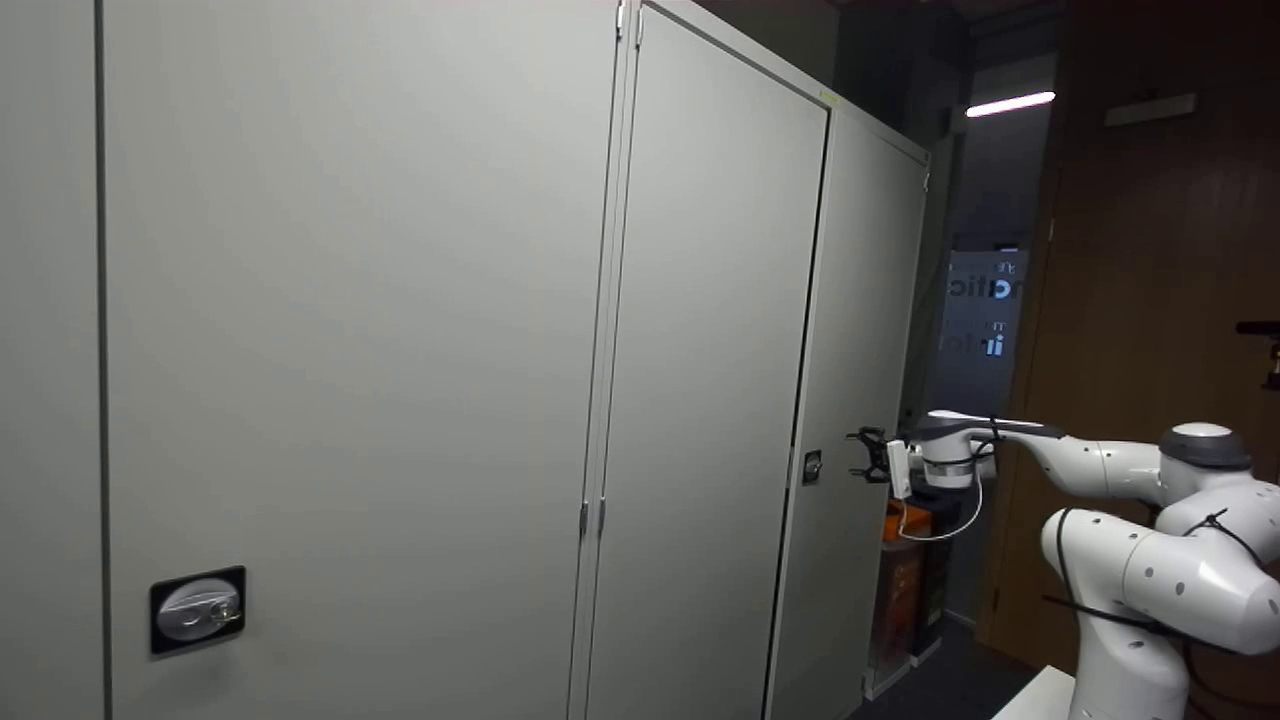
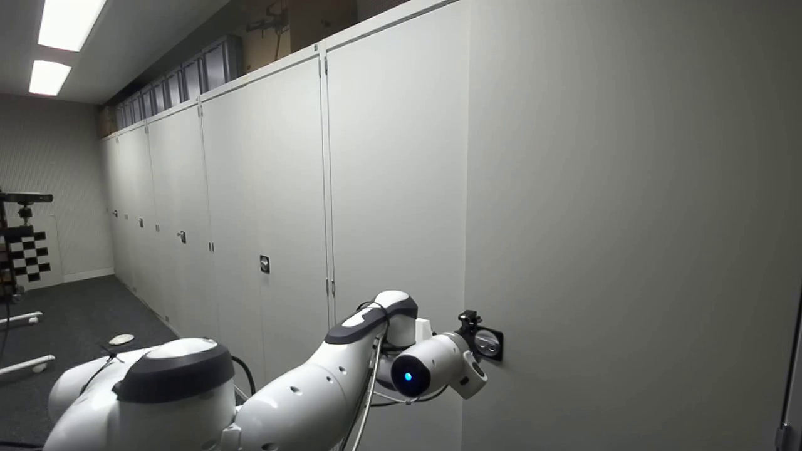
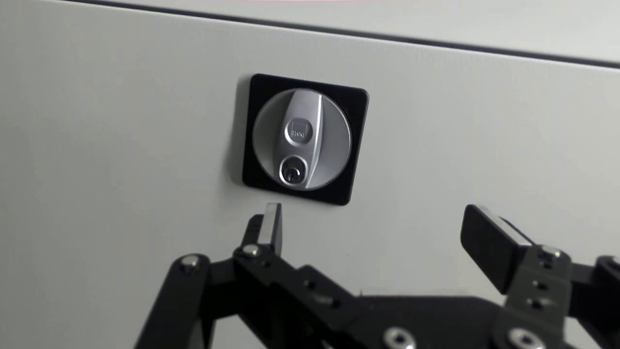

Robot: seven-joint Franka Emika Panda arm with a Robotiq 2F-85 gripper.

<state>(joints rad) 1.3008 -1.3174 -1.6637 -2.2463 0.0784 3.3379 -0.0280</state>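
One silver knob point(image 3: 301, 145) sits upper centre in the wrist view, its keyhole point(image 3: 293, 173) clear only there; lower and rightward comes the gripper point(image 3: 373, 213), jaws spread wide; an exterior view alone catches an orange-topped box point(image 1: 910, 521), lower right.

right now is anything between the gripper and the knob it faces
Nothing visible: in an exterior view a bare gap separates the open gripper from the knob, with the cabinet door behind; the wrist view also shows the knob uncovered.

Knob point(image 3: 300, 139) on cabinet door point(image 3: 426, 145), before fingers point(image 3: 487, 249)
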